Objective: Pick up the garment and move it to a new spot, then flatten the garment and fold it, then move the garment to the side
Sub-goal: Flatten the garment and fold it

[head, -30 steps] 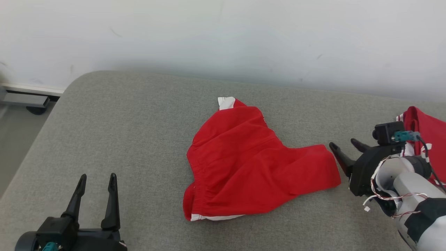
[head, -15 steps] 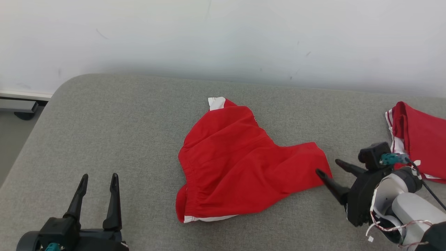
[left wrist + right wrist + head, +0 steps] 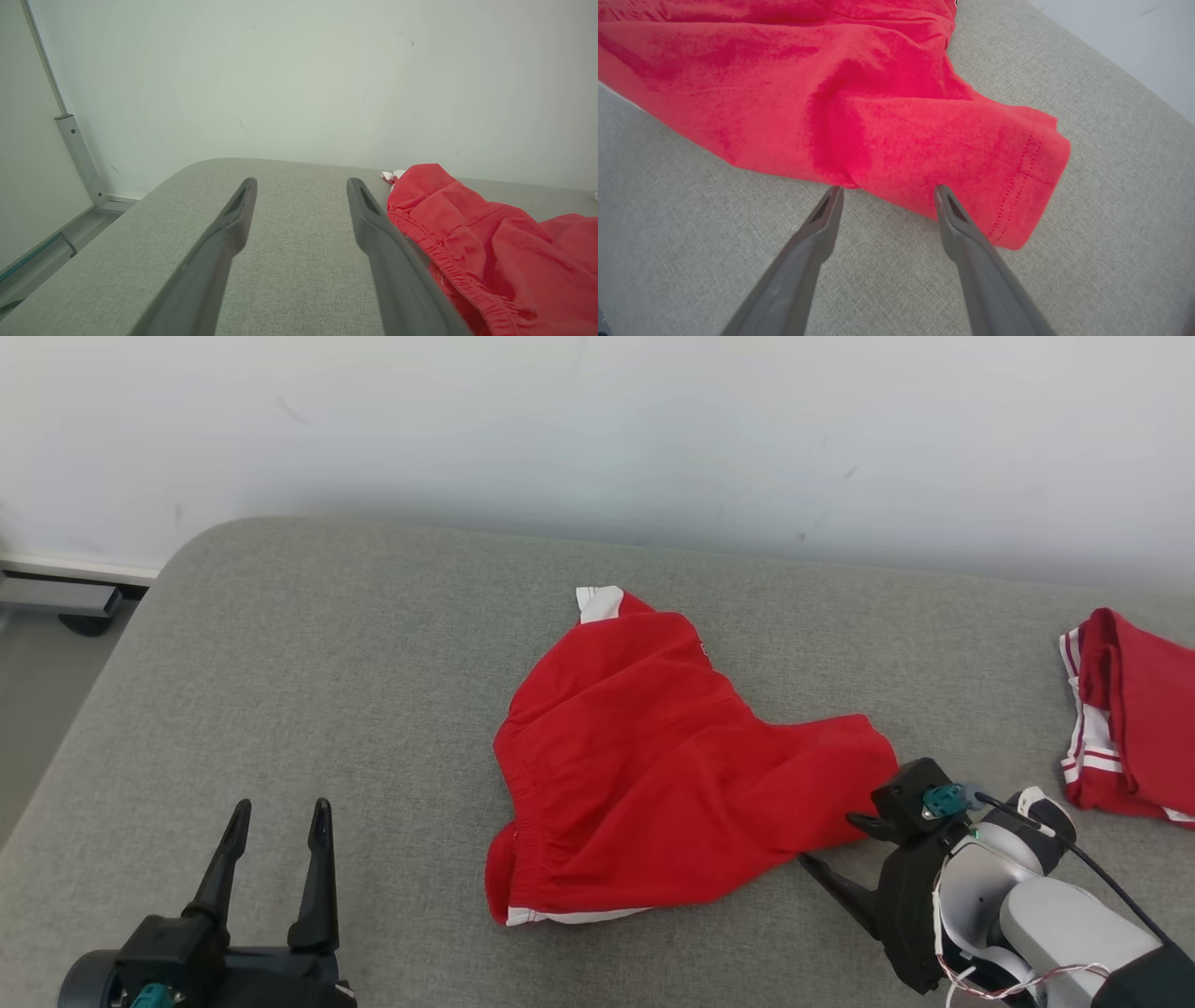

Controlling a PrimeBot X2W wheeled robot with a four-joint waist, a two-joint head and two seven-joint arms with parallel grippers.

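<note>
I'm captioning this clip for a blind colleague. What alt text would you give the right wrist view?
The right gripper stands open, its two dark tips at the near edge of a rumpled red garment lying on a grey fabric surface. The garment's stitched hem lies toward the view's right, and a pale wall shows at the upper right.

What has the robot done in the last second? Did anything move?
The right gripper swung down and toward the robot, from beside the leg end of the red shorts to that leg's near edge; its open fingers now point at the hem, gripping nothing. The shorts, the open left gripper and the other red garment at the right stayed put.
</note>
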